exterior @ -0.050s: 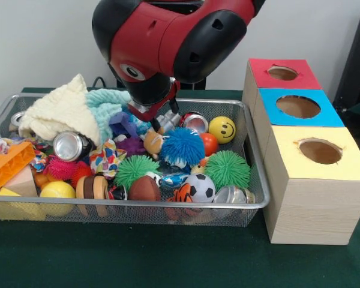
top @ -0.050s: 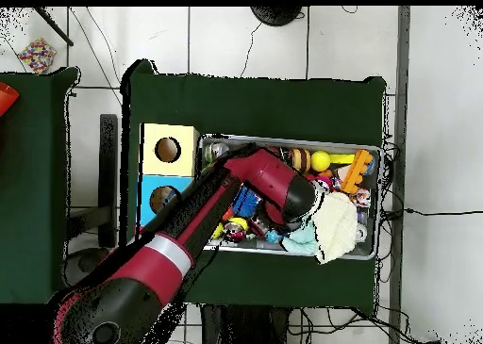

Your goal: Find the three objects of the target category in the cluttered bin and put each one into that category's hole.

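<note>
Front view: jaws (exterior @ -0.050s: 158,117) behind toys (exterior @ -0.050s: 168,144)

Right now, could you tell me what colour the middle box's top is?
Blue, around its round hole; the middle box shows best in the front view.

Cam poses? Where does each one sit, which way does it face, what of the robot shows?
Front view: across the table, facing the robot; looks at the wire bin and three boxes; arm descends from above.
Overhead view: above, looking straight down; whole arm reaches from the bottom over the bin.
Shared: bin, arm, yellow-topped box, cream cloth.
</note>
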